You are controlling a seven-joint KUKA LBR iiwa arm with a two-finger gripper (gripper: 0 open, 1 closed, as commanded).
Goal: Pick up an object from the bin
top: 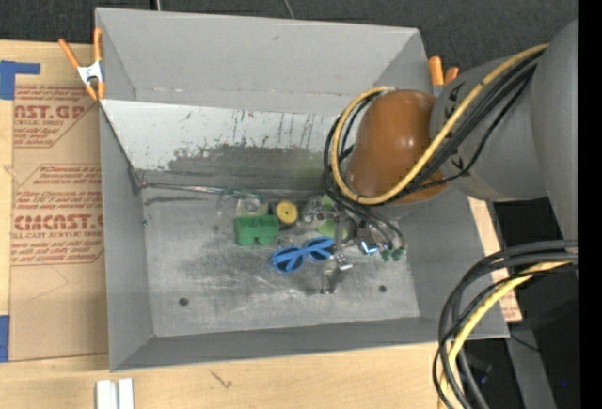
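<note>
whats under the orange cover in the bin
Below the orange cover the gripper sits beside blue glasses, near a green block and yellow disc. Whatever lies right beneath the cover is hidden.

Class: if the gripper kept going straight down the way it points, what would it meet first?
Likely the right end of the blue glasses-shaped toy, close beside the gripper; else the bin floor. Depth is unclear.

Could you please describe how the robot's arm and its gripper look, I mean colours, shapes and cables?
The arm is thick, rounded and light grey. Its wrist wears a smooth orange-brown dome cover. Black and yellow cables run along the arm and loop round the cover. The gripper beneath is small, of silvery metal.
</note>
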